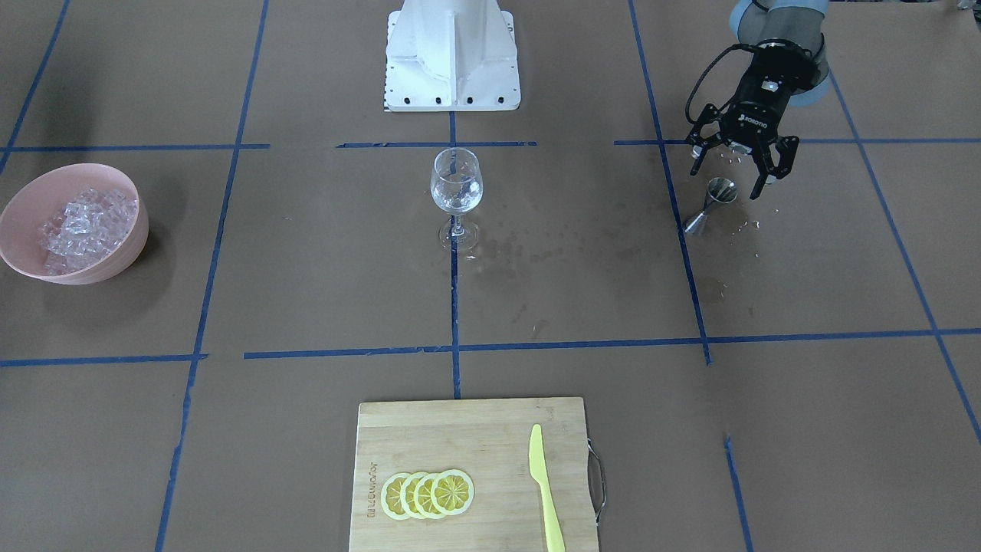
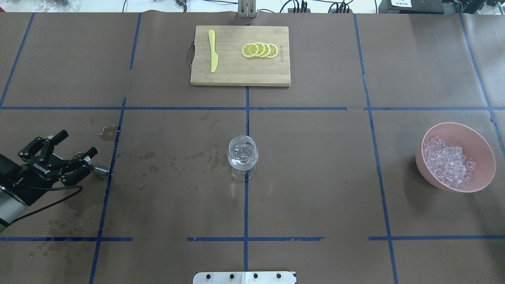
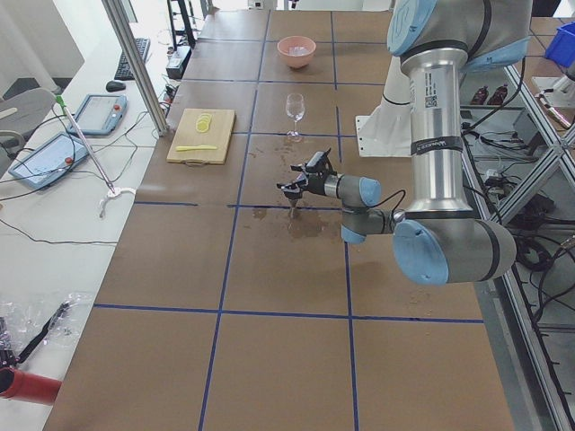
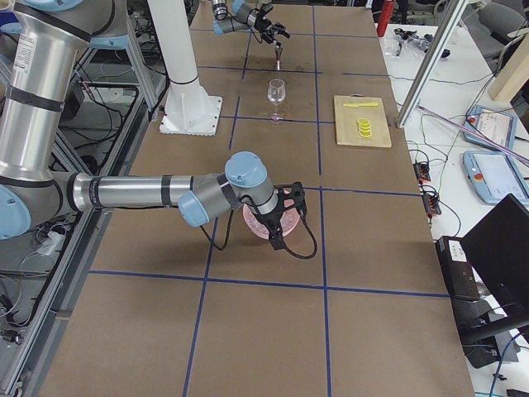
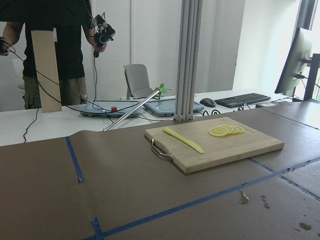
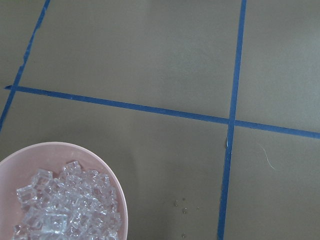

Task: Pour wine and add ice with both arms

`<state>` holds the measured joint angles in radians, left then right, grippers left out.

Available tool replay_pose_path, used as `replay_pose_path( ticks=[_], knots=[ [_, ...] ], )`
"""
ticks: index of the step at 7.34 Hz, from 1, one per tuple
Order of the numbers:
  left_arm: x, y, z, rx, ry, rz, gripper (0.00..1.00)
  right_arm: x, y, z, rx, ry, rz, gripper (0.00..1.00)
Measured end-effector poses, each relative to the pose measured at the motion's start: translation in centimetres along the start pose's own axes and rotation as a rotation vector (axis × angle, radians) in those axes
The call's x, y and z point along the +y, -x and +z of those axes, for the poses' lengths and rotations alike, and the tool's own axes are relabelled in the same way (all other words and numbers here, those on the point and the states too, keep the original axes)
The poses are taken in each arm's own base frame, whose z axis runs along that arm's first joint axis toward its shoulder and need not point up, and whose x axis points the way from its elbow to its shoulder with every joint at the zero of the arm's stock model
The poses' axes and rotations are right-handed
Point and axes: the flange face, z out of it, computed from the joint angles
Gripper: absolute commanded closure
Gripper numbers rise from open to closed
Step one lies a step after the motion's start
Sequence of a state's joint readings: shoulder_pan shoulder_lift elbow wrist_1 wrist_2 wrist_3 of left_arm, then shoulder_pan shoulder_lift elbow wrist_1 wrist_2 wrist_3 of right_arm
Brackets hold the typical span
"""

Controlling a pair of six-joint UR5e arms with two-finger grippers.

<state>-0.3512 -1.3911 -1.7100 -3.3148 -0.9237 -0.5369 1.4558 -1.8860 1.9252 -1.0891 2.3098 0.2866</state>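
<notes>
The wine glass (image 1: pixel 457 188) stands upright at the table's middle with clear liquid in its bowl; it also shows in the overhead view (image 2: pixel 243 154). My left gripper (image 1: pixel 728 178) is open and empty. It hovers just above a small steel jigger (image 1: pixel 711 205) that stands on a wet patch, and it also shows from overhead (image 2: pixel 79 142). The ice (image 1: pixel 84 226) fills a pink bowl (image 2: pixel 479 138). My right gripper (image 4: pixel 279 222) hangs over that bowl and shows in the exterior right view, and it is open. The right wrist view shows the ice (image 6: pixel 70 210) below.
A wooden cutting board (image 2: pixel 236 73) at the far side carries lemon slices (image 2: pixel 260 50) and a yellow knife (image 2: pixel 213 51). Wet spots (image 2: pixel 177 157) lie between the jigger and the glass. The white pedestal (image 1: pixel 452 57) stands at the robot's side.
</notes>
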Motion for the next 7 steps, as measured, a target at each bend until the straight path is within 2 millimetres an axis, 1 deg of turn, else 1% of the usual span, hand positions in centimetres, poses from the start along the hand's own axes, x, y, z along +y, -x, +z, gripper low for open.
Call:
replay_pose_path(
  ticks=[1,2,3,4,5,6,7],
  knots=[
    [-2.2,3.3,1.4,0.004,0.040,0.091,0.00,0.0,0.0,0.0,0.000,0.000,0.000,0.00],
    [-4.6,7.1,2.9,0.007,0.115,0.172,0.00,0.0,0.0,0.0,0.000,0.000,0.000,0.00],
    [-7.4,11.1,4.4,0.003,0.214,0.227,0.00,0.0,0.0,0.0,0.000,0.000,0.000,0.00],
    [-10.6,15.2,5.4,-0.011,0.315,0.245,0.00,0.0,0.0,0.0,-0.001,0.000,0.000,0.00],
    [-13.2,19.2,5.2,-0.031,0.404,0.231,0.00,0.1,0.0,0.0,0.000,0.000,0.000,0.00],
    [-15.1,22.9,4.0,-0.057,0.490,0.202,0.00,0.1,0.0,0.0,0.000,0.002,0.001,0.00],
    [-16.5,26.7,2.2,-0.088,0.570,0.199,0.00,0.2,-0.1,0.0,0.000,0.003,0.001,0.00]
  ],
)
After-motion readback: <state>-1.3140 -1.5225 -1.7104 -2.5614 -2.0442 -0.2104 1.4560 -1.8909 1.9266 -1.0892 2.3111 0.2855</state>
